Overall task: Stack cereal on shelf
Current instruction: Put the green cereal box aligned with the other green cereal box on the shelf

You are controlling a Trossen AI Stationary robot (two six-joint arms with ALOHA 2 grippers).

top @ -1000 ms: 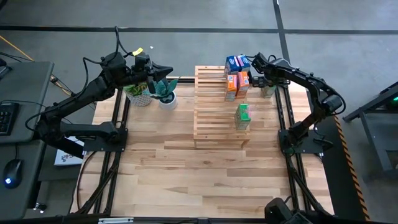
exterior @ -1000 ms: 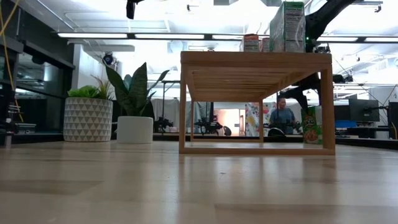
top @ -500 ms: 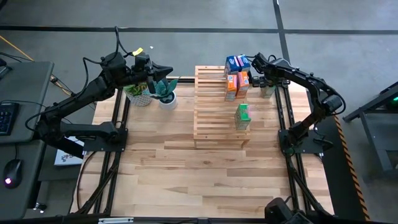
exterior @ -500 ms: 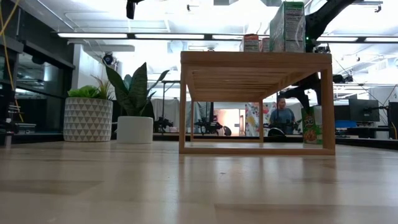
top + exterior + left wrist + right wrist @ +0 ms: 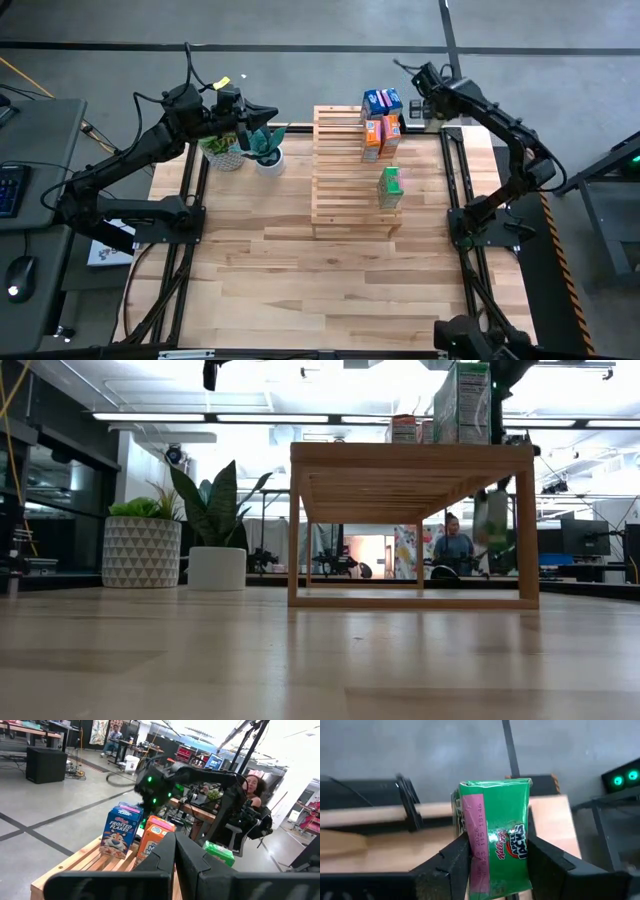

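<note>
- A green Apple Jacks cereal box (image 5: 496,837) sits pinched between the two dark fingers (image 5: 451,865) of the right gripper (image 5: 418,82), held by its broad faces with its top end facing the wrist, a hold that leaves the bottom free to be set down.
- The box is clear of the table, carried just beyond the far right corner of the slatted wooden shelf (image 5: 340,190); in the low view it shows only as a greenish smear beside the shelf's leg.
- Five boxes already stand on the shelf: two blue boxes, one of them Frosted Flakes, at the far right corner, two orange boxes (image 5: 380,136) touching each other just in front of them, and a second green box (image 5: 390,186) farther toward the near edge, apart from the rest.
- The standing boxes hug the right side of the slats, within the right arm's reach, leaving the left side of the rack bare.
- The left gripper (image 5: 268,116), fingers pressed together and holding nothing, hovers over two potted plants (image 5: 245,150) to the left of the shelf, out of the working arm's path; its wrist view looks across at the cereal line-up.
- Judging from this, the job is well along, with the gripped box seemingly the last to be added.
- The next move likely calls for swinging it back over the slats and lowering it upright without knocking over the blue box nearest to it.
</note>
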